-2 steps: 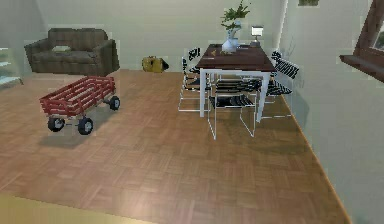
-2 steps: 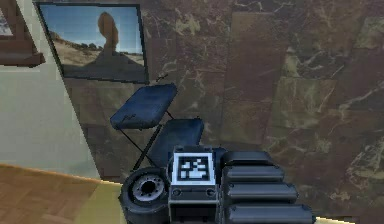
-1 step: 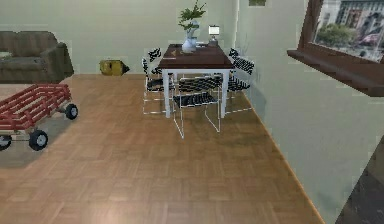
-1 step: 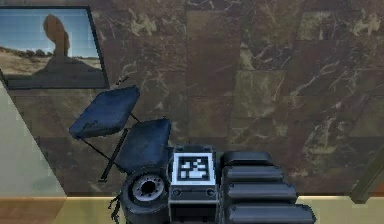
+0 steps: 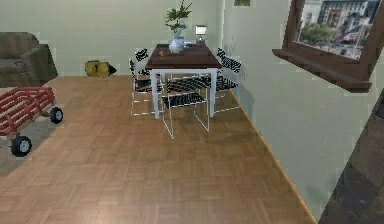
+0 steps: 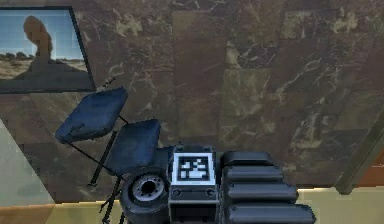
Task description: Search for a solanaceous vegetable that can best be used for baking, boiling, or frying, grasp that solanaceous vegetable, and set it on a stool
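Note:
In the arm side view the arm's dark segments [image 6: 255,190] lie along the bottom edge, with a white marked square [image 6: 195,167] at their left end. Left of that square sits my gripper [image 6: 130,198], a dark body with a round part. A blue folding chair [image 6: 110,128] stands right behind it against the dark marbled wall, so I cannot tell whether the gripper holds anything. In the forward view a dark-topped dining table [image 5: 185,58] stands at the far end of the room. It carries a potted plant in a white vase [image 5: 178,30] and a small pale object [image 5: 201,33].
White wire chairs [image 5: 186,100] ring the table. A red wagon [image 5: 25,112] stands at the forward view's left, with a brown sofa [image 5: 22,58] behind it and a small yellow thing [image 5: 98,68] by the far wall. A dark-framed window [image 5: 335,40] is on the right wall. A framed picture [image 6: 40,48] hangs above the blue chair.

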